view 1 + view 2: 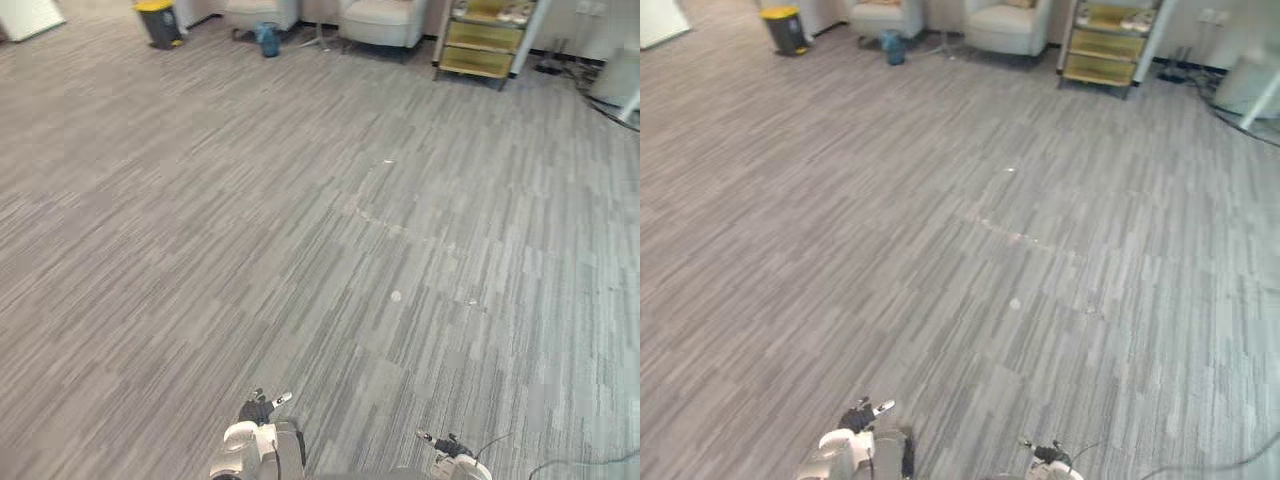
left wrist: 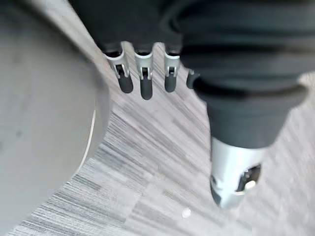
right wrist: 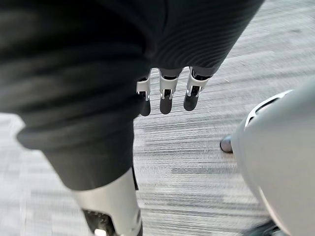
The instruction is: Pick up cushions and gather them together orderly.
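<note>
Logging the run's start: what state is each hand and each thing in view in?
left hand: open, holding nothing.
right hand: open, holding nothing.
bin: upright, yellow lid shut.
armchairs: both upright.
shelf cart: upright.

The grey floor of striped carpet tiles [image 1: 300, 200] is seen as a matt textile surface, finely lined and short-piled, with a slightly rough look. The left hand [image 2: 143, 69] and the right hand [image 3: 166, 91] are finished in smooth silver with a soft sheen, metal or coated plastic, and are capped with dark matt tips. A dull, rubbery look is given by the dark ribbed cover [image 2: 246, 59]. The pale armchair [image 1: 382, 22] is covered in smooth matt upholstery. The dark bin with a yellow lid [image 1: 158, 22] is seen as smooth plastic, and a faint gloss is shown by the yellow shelf unit [image 1: 480, 45].
</note>
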